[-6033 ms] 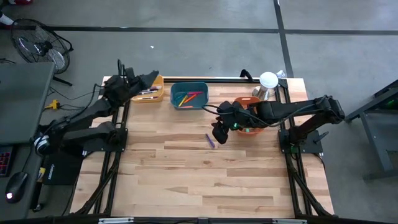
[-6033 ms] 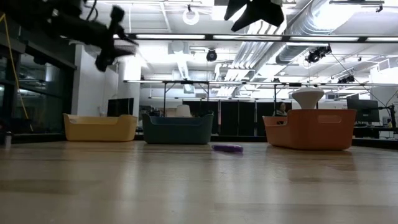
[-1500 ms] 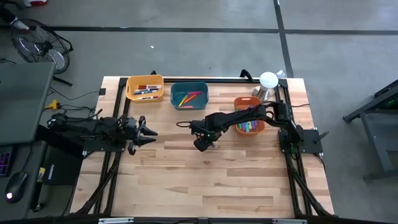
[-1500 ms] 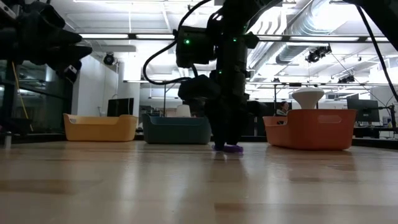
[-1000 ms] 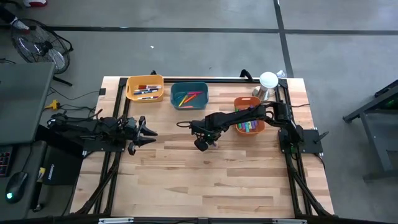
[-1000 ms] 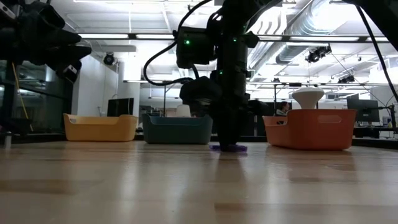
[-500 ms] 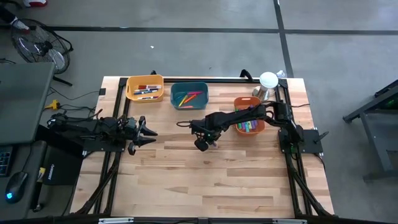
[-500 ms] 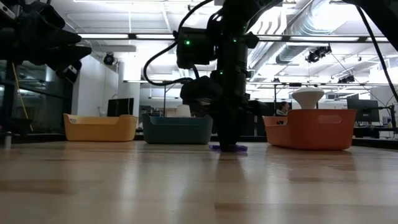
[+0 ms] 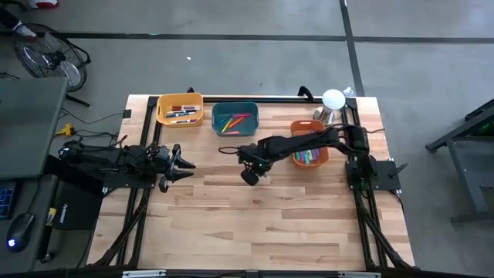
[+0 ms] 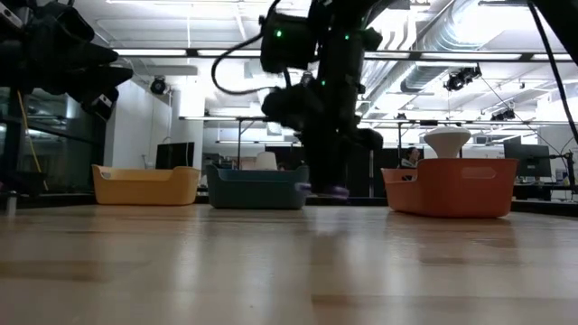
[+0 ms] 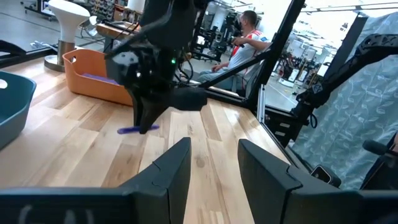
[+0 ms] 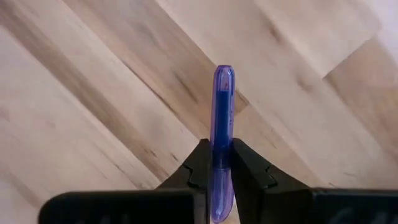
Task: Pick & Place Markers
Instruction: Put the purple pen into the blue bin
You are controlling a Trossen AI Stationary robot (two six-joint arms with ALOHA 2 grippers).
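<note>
Marker (image 12: 222,118), purple, sits pinched between the two fingers of the right gripper (image 9: 251,174), which is clamped tight on its middle so both ends stick out. In the low view the marker (image 10: 327,191) hangs clear of the wooden table (image 9: 255,224), well below the bin rims. The gripper hovers near table centre, at about five o'clock from the teal bin (image 9: 235,118) and nine o'clock from the orange bin (image 9: 309,153) (both hold more markers, as does the yellow bin (image 9: 181,109) at the far left). The left gripper (image 9: 184,162) waits at the table's nine o'clock edge, fingers (image 11: 171,167) parted around nothing.
</note>
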